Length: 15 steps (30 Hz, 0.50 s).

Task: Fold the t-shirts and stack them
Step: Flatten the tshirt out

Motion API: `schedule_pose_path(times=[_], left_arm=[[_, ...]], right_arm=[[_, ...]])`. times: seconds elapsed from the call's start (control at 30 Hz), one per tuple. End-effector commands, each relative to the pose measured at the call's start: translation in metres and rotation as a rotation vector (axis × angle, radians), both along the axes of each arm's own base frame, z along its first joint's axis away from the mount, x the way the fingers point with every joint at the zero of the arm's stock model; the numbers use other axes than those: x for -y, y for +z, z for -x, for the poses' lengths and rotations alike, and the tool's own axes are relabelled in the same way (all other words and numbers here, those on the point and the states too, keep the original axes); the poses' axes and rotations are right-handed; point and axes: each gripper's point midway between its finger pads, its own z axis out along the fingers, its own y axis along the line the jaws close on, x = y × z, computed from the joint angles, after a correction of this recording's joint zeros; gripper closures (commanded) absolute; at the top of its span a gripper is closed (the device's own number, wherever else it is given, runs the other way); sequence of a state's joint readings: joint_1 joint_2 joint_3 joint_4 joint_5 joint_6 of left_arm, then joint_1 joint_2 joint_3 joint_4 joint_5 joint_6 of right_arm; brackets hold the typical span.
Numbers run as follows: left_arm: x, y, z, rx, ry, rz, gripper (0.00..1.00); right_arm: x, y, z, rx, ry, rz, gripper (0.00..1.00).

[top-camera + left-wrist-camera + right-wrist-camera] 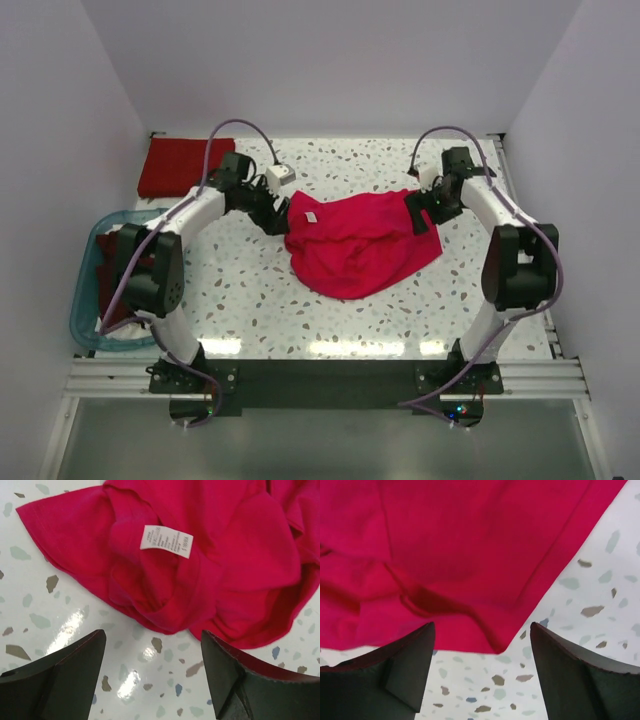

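The crimson t-shirt (360,245) lies rumpled and unfolded on the counter (260,310), its white label (166,541) facing up near the collar. The left fingers (65,680) stand spread and empty just off its left edge. The right fingers (580,680) are likewise released at its right edge, the hem just beyond them. To its left rear sits a folded red shirt (180,165), and to its left the blue tub (85,320) holds maroon shirts (108,275). I judge the step in hand to be spreading this shirt flat. Next, each arm needs to pinch an outer edge and draw it outward.
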State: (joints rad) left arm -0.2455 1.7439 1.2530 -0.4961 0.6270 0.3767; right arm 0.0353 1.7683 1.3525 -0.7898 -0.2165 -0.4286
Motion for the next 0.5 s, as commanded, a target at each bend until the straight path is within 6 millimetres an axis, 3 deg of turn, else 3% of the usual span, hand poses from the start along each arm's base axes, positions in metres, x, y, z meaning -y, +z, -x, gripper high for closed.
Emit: schedule_pose_path(times=[0.0,0.03,0.1,0.13,0.2,0.27,0.3,0.33,0.37,0.4,0.43,0.47], left_arm=[[0.022,0.01,-0.032,0.072,0.003,-0.003,0.18],[0.023,0.011,-0.039,0.086,0.018,-0.018,0.17],[0.024,0.001,-0.051,0.074,0.041,-0.025,0.17],[0.022,0.005,-0.063,0.097,0.064,-0.037,0.17],[0.021,0.0,-0.078,0.105,0.088,-0.042,0.19],[0.021,0.012,-0.099,0.152,0.113,-0.037,0.21],[0.021,0.003,-0.107,0.134,0.127,-0.041,0.23],[0.021,0.015,-0.123,0.172,0.147,-0.04,0.24],[0.019,0.015,-0.13,0.174,0.158,-0.045,0.25],[0.019,0.002,-0.136,0.159,0.163,-0.057,0.27],[0.02,0.012,-0.149,0.193,0.175,-0.059,0.28],[0.018,0.01,-0.155,0.198,0.183,-0.066,0.29]], right_arm=[[0.008,0.023,-0.058,0.139,-0.078,0.002,0.22],[0.009,0.01,-0.066,0.115,-0.087,0.003,0.22],[0.01,0.023,-0.093,0.175,-0.1,-0.004,0.24],[0.01,0.012,-0.102,0.161,-0.102,0.0,0.25],[0.011,0.024,-0.126,0.212,-0.107,0.003,0.26],[0.013,0.013,-0.141,0.217,-0.109,0.011,0.26],[0.014,0.021,-0.154,0.258,-0.11,0.013,0.27],[0.015,0.02,-0.161,0.269,-0.111,0.023,0.27],[0.016,0.009,-0.165,0.256,-0.112,0.026,0.27],[0.017,0.014,-0.176,0.288,-0.113,0.029,0.28],[0.018,0.011,-0.18,0.295,-0.115,0.034,0.28],[0.017,0.011,-0.185,0.306,-0.112,0.036,0.28]])
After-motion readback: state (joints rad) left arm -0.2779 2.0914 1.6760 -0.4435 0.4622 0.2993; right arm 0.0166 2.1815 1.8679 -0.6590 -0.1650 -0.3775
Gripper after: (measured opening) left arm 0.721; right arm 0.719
